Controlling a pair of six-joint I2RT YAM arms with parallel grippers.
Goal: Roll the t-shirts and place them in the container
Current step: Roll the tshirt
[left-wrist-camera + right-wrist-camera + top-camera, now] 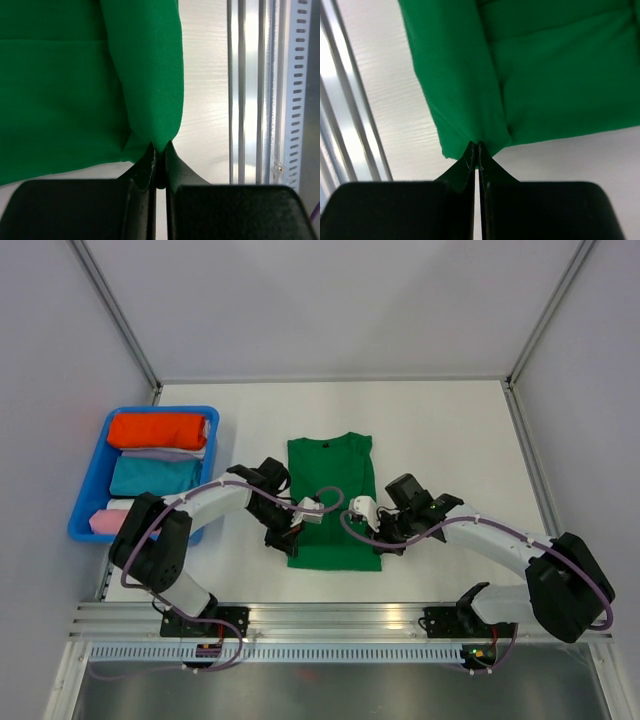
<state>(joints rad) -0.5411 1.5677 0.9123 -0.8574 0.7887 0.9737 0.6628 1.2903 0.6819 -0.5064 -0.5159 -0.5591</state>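
Left wrist view: the left gripper [159, 150] is pinched tight on a lifted hem corner of the green t-shirt [60, 90], with the rail [250, 100] just beside it. In the right wrist view, the right gripper [478, 147] is clamped on the other hem corner. Seen from above, the t-shirt lies folded narrow on the table [450, 440], its collar away from the arms. To the left, a blue bin [88, 490] holds an orange-red bundle [158, 430] and a teal bundle [155, 476].

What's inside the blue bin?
The blue bin holds an orange-red bundle, a pale cloth, a teal bundle and a pink piece. The left arm covers its near corner; anything beneath the bundles is hidden.
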